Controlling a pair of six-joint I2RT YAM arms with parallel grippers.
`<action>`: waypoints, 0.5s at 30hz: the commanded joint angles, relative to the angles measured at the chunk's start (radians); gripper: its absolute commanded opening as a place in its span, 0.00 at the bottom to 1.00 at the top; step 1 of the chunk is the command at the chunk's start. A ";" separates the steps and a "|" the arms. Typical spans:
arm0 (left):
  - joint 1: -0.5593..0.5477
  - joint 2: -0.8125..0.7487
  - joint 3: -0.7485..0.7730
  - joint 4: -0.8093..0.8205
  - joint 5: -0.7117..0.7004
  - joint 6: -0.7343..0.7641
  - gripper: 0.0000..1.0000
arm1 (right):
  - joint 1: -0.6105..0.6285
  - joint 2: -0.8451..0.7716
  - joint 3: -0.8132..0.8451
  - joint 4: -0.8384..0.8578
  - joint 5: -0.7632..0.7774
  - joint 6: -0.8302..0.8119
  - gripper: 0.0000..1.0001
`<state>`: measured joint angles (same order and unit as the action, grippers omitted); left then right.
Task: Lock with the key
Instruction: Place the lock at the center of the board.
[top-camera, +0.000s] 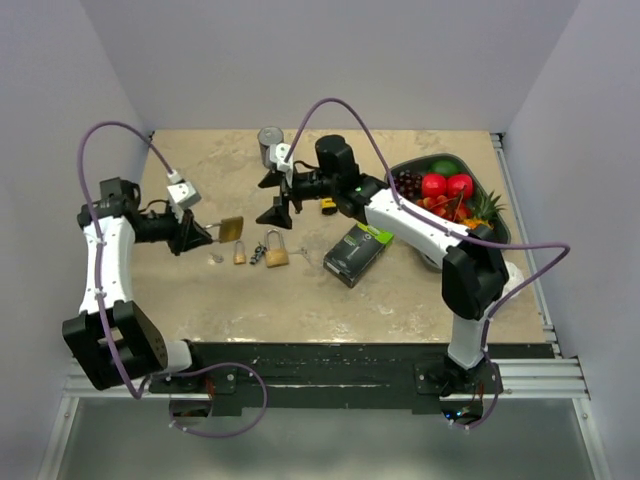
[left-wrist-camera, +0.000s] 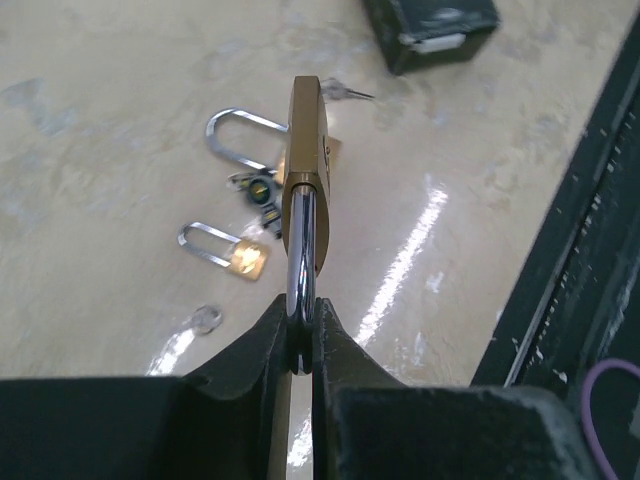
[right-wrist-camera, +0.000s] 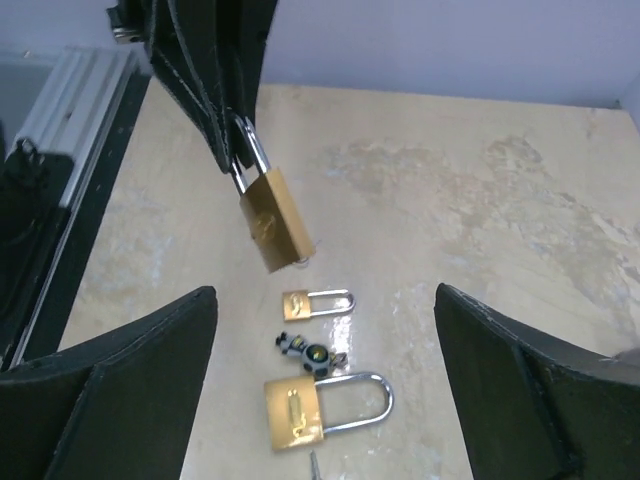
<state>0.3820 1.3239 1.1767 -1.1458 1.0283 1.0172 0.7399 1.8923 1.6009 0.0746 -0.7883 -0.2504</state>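
Beige, marble-patterned tabletop (top-camera: 190, 290) enclosed by plain pale lavender-grey walls (top-camera: 330, 60).
The walls rise on the left, far and right sides of the tabletop. A black strip (top-camera: 340, 352) runs along the table's near edge, with a silver aluminium rail (top-camera: 535, 378) just beside it and dull grey floor (top-camera: 330, 440) below. The light is soft and even, and a bright streak of glare (left-wrist-camera: 400, 265) lies on the glossy surface.

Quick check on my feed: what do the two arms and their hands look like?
The left arm and right arm are white shells with black joints and bases. A purple cable loops loosely along each. The left hand and right hand have matte black, wedge-shaped fingers.
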 joint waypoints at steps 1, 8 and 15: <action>-0.103 -0.028 0.031 -0.169 0.157 0.348 0.00 | 0.035 -0.038 -0.030 -0.246 -0.100 -0.256 0.94; -0.161 -0.006 0.067 -0.170 0.203 0.348 0.00 | 0.050 -0.036 -0.030 -0.305 -0.143 -0.248 0.96; -0.229 -0.005 0.043 -0.170 0.205 0.359 0.00 | 0.102 0.014 -0.033 -0.194 -0.127 -0.132 0.80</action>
<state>0.1734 1.3277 1.1877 -1.3140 1.0897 1.3117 0.8154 1.8744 1.5494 -0.1844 -0.8898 -0.4538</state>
